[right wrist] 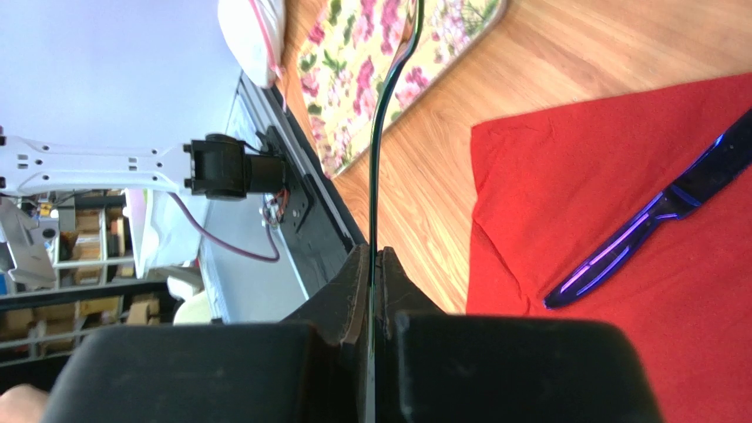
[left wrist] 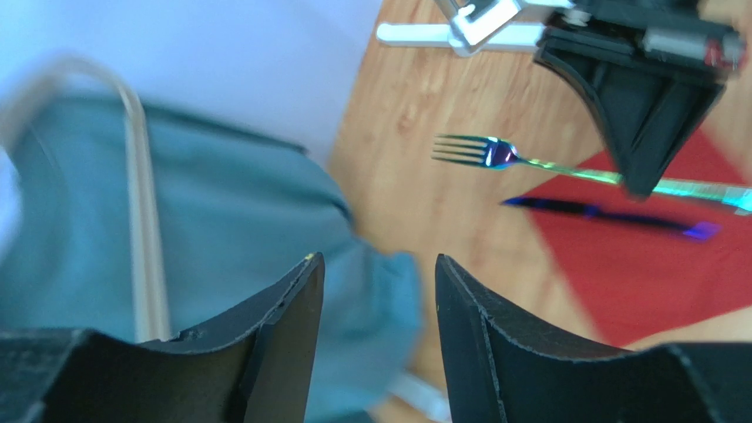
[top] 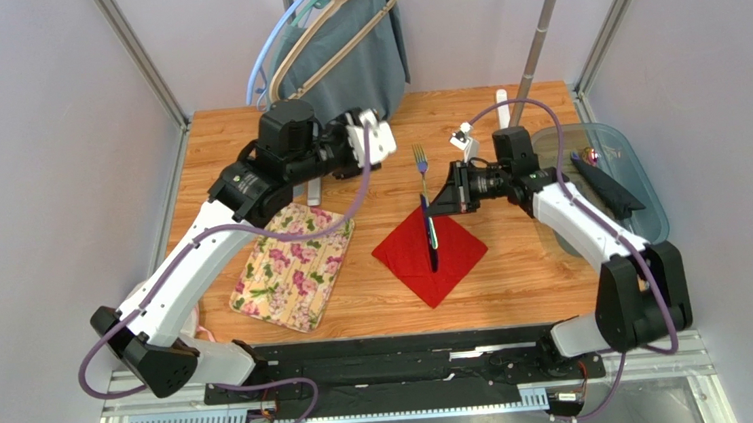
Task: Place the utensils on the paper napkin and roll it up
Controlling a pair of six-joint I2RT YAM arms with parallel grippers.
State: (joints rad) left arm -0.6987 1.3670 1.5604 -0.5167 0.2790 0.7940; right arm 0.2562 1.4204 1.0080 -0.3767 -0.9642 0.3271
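The red paper napkin (top: 430,256) lies as a diamond on the wooden table, with a dark blue knife (top: 431,242) resting along its middle. An iridescent fork (top: 420,165) points its tines toward the back, just beyond the napkin's far corner. My right gripper (top: 431,205) is shut on its handle. In the right wrist view the fork (right wrist: 379,132) shows edge-on, pinched between the fingers (right wrist: 353,282), with the knife (right wrist: 653,220) and napkin (right wrist: 574,167) to the right. My left gripper (left wrist: 379,264) is open and holds nothing. It is back-left of the fork (left wrist: 494,154), near the garment.
A cream floral mat (top: 293,265) lies left of the napkin. A grey-green garment (top: 367,59) on a beige hanger (top: 334,31) hangs at the back. A clear bin (top: 647,218) with a dark item stands at the right edge. A white pole (top: 539,34) leans at the back right.
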